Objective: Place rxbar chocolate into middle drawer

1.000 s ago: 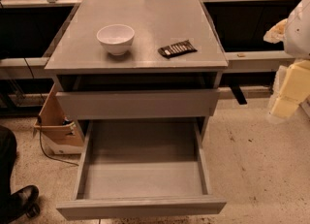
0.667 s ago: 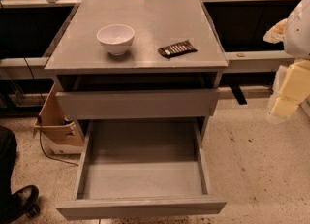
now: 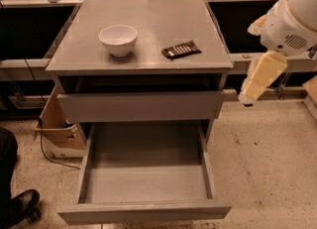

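The rxbar chocolate (image 3: 181, 49), a dark flat bar with pale lettering, lies on the grey cabinet top (image 3: 163, 20), right of centre and near the front edge. The middle drawer (image 3: 144, 212) is pulled wide open below the slightly open upper drawer front (image 3: 141, 105), and its inside shows nothing in it. My gripper (image 3: 247, 99), pale yellow under the white arm (image 3: 290, 22), hangs pointing down in the air just off the cabinet's right side, higher than the cabinet top. It is right of and higher than the bar and touches nothing.
A white bowl (image 3: 118, 39) stands on the cabinet top, left of the bar. A cardboard box (image 3: 57, 129) sits on the floor left of the cabinet. A person's dark shoe (image 3: 20, 204) is at the bottom left. Speckled floor (image 3: 267, 173) lies to the right.
My arm and gripper have shifted a little to the left, closer to the cabinet's right side. The bar, bowl and drawer have not moved.
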`<state>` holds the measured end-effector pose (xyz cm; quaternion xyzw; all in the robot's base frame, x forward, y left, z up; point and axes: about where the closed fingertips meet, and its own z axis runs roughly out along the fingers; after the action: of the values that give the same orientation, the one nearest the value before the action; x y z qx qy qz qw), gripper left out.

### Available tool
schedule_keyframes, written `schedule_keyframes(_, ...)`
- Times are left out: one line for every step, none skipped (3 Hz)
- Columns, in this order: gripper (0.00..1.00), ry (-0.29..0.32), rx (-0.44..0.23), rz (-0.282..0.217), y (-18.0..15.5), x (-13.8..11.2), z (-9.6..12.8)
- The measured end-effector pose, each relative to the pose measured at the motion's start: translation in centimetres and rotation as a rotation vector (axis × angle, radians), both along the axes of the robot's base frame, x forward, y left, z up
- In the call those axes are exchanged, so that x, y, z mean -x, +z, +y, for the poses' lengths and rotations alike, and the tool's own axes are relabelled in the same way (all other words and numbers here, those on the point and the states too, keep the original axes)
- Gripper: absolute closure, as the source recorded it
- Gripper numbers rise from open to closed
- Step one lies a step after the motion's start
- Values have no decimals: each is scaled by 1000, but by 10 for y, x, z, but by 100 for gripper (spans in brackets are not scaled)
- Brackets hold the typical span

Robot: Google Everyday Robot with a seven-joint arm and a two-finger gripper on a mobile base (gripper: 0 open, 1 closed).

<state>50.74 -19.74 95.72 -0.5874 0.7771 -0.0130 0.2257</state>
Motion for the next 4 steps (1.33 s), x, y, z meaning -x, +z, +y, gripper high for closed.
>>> schedule_keyframes(0,9,-86,-38,-13,-62,17)
schedule_keyframes(0,25,-186,-55,-26,-128,40)
schedule_keyframes(0,29,-290,-64,-39,-186,67)
schedule_keyframes(0,16,-384,-65,-56,-232,92)
